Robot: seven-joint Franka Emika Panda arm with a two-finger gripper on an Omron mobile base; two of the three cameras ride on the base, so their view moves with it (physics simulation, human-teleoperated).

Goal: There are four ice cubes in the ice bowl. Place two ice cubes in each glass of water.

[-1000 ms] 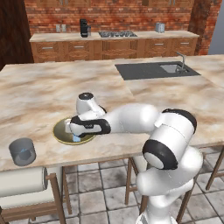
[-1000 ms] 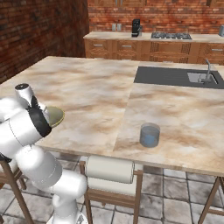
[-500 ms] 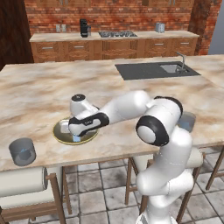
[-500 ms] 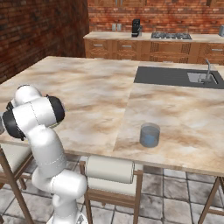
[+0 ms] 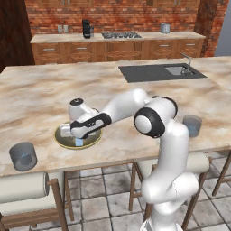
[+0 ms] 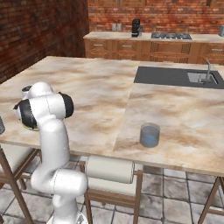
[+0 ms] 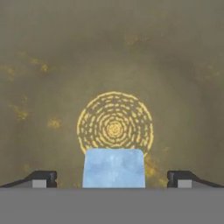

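Poised low over the ice bowl on the marble bench, the robot's jaws stand released and spread wide, gripping nothing, with one ice cube lying squarely between the two fingertips on the bowl's olive floor, just short of its golden centre rings. From the left base view a pale cube shows directly beneath the hand, near the bowl's front rim. The risk from here looks plain: the cube is small and likely slick, and jaws closing off-centre or too high could squirt it sideways across the bowl or pinch only its top edge, so that it drops on the lift. Pressing down too far could also tip or shove the shallow bowl. One glass of water waits near the jaws, beyond the bowl's rim toward the bench's front edge; the other glass stands well apart, past the arm's own elbow, so a weakly held cube would have a long carry. Ice already appears in both glasses.
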